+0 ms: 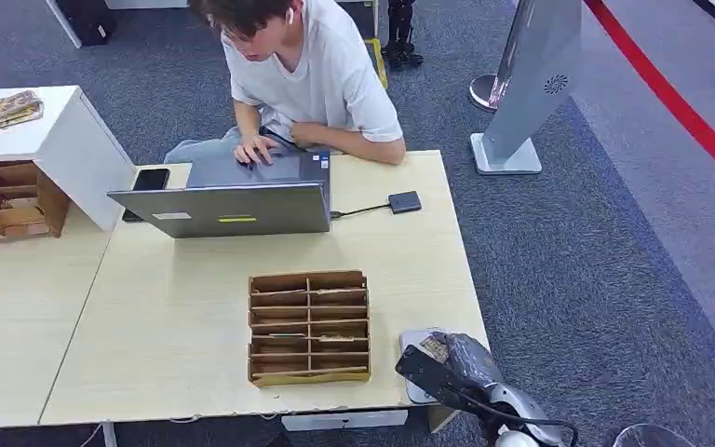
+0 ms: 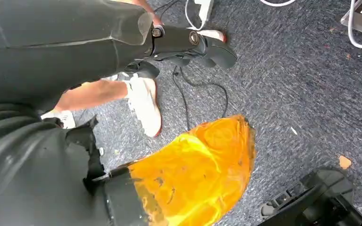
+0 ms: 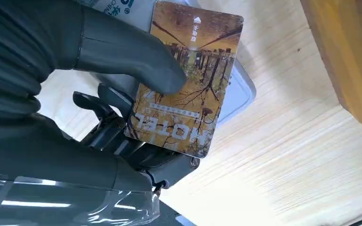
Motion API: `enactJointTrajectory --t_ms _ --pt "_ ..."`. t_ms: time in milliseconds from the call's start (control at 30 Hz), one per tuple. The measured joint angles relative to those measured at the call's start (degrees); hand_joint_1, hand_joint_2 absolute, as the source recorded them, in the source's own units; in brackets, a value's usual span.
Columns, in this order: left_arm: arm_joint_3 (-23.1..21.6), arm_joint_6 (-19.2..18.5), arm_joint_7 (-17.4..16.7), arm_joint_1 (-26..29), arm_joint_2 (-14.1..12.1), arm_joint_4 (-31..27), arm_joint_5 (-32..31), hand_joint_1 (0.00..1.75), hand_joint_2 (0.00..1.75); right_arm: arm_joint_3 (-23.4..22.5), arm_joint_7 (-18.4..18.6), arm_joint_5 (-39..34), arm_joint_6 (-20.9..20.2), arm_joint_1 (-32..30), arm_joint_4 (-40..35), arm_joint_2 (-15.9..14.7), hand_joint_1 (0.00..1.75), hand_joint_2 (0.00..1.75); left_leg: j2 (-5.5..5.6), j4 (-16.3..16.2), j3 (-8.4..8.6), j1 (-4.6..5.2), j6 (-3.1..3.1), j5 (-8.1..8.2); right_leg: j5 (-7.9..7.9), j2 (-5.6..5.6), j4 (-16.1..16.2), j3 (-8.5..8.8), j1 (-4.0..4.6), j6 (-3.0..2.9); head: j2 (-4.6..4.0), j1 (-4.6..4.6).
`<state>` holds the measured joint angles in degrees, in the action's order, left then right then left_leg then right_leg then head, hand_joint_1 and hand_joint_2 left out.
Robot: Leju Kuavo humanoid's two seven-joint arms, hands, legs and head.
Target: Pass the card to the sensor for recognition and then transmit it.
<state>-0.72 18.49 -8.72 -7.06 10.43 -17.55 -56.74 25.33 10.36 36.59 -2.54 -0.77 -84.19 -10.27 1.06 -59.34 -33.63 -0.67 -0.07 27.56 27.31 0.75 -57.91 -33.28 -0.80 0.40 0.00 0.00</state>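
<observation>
My right hand [image 1: 447, 358] hovers at the table's near right corner and pinches a brown card [image 3: 188, 80] printed with bare trees between its thumb [image 3: 136, 56] and the darker fingers under it. The card [image 1: 435, 348] lies flat just over the pale grey sensor pad [image 1: 412, 339], whose rounded corner [image 3: 241, 92] shows behind the card on the light wood; I cannot tell whether they touch. In the left wrist view my left hand [image 2: 52, 155] hangs over grey carpet; its fingers are hidden, so its state is unclear.
A brown cardboard sorter [image 1: 308, 327] with several slots stands just left of the sensor. A person works at an open laptop [image 1: 228, 200] at the far edge, with a phone [image 1: 149, 182] and an adapter [image 1: 405, 201]. Another sorter [image 1: 5, 200] sits at left.
</observation>
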Motion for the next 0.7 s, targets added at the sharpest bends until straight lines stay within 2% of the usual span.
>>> enactJointTrajectory --t_ms 700 --pt "-0.3 -0.5 -0.4 0.0 0.0 0.0 -0.3 0.0 0.0 -1.1 1.1 1.8 1.4 0.0 1.8 1.9 1.75 1.75 -0.01 0.0 0.03 0.0 0.0 0.0 0.0 0.01 0.0 0.03 0.0 0.0 0.0 0.0"
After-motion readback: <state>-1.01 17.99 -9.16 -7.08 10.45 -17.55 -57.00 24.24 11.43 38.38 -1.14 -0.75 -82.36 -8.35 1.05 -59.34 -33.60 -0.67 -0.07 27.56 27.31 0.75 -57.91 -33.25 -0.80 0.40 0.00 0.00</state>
